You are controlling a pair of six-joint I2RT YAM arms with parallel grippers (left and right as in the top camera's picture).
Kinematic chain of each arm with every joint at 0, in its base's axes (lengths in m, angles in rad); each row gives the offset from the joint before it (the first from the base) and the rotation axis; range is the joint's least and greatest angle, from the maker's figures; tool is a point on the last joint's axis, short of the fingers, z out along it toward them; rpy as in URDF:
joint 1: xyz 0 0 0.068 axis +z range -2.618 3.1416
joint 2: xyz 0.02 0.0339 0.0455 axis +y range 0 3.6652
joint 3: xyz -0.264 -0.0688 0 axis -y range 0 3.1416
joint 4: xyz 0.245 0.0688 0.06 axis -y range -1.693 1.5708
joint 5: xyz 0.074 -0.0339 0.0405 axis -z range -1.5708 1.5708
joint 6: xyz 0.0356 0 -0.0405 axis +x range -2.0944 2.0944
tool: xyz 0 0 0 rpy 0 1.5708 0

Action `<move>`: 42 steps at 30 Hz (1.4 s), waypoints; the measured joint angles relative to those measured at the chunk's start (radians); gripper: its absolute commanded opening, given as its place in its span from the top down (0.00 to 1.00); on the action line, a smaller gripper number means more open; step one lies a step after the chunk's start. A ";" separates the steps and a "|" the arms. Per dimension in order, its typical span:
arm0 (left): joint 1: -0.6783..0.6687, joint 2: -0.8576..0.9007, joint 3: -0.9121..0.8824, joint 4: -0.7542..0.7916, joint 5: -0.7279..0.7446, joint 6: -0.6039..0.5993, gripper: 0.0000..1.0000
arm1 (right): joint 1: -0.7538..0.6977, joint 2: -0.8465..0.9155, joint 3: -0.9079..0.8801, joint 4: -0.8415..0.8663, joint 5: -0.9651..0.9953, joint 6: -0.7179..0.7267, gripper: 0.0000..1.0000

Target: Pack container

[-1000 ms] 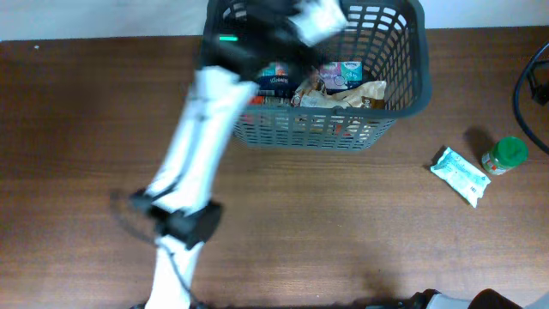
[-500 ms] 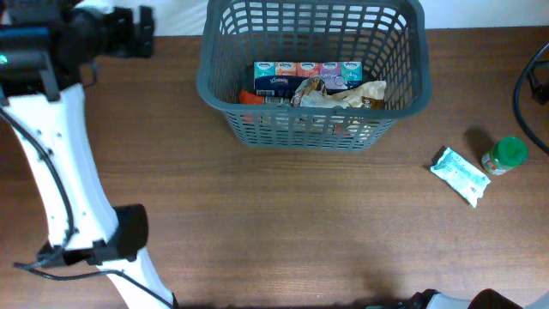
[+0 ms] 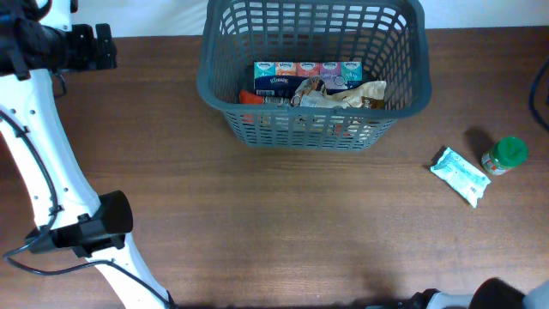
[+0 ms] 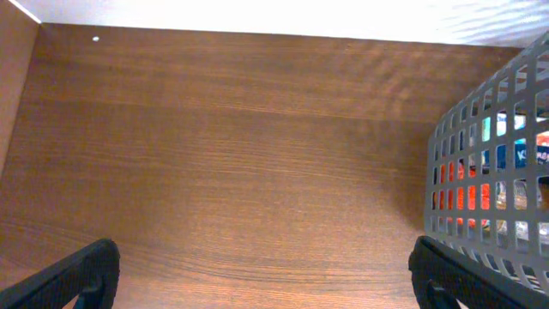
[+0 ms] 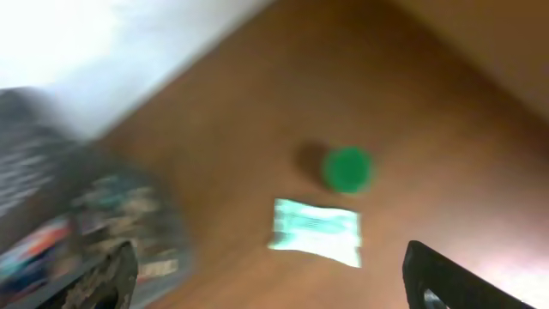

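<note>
A robot lab bench is seen here: a wood-grain table (image 3: pixel 283 232) is set against a plain white backdrop (image 3: pixel 154 17), a white arm (image 3: pixel 133 270) with exposed black cabling is mounted at it, and a grocery-filled basket (image 3: pixel 219 94) is laid out

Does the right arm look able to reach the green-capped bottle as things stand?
Probably yes: the green-capped bottle stands unobstructed beside the white packet, clear of the basket, with the right claw open and facing it.

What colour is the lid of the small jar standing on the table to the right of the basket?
The jar lid is green; it shows best in the overhead view.
</note>
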 measured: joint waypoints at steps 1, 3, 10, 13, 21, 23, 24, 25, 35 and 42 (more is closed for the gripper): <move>0.000 0.000 0.000 0.000 0.000 0.000 0.01 | 0.000 0.024 -0.007 0.000 0.037 0.011 0.03; 0.000 0.000 0.000 0.000 0.000 0.000 0.01 | 0.000 0.075 -0.016 0.002 0.090 0.027 0.03; 0.000 0.000 0.000 0.000 0.000 0.000 0.01 | 0.000 0.318 -0.024 0.010 0.172 0.077 0.03; 0.000 0.000 0.000 0.000 0.000 0.000 0.01 | 0.000 0.417 -0.028 0.012 0.177 0.090 0.04; 0.000 0.000 0.000 0.000 0.000 0.000 0.01 | 0.000 0.599 -0.031 0.022 0.180 0.098 0.02; 0.000 0.000 0.000 0.000 0.000 0.000 0.01 | 0.000 0.618 -0.031 0.039 0.180 0.098 0.02; 0.000 0.000 0.000 0.000 0.000 0.000 0.01 | 0.000 0.623 -0.031 0.048 0.180 0.098 0.02; 0.000 0.000 0.000 0.000 0.000 0.000 0.01 | 0.000 0.627 -0.031 0.054 0.180 0.098 0.02; 0.000 0.000 0.000 0.000 0.000 0.000 0.01 | 0.000 0.677 -0.043 0.117 0.180 0.118 0.00; 0.000 0.000 0.000 0.000 0.000 0.000 0.01 | 0.000 0.687 -0.137 0.197 0.180 0.127 0.00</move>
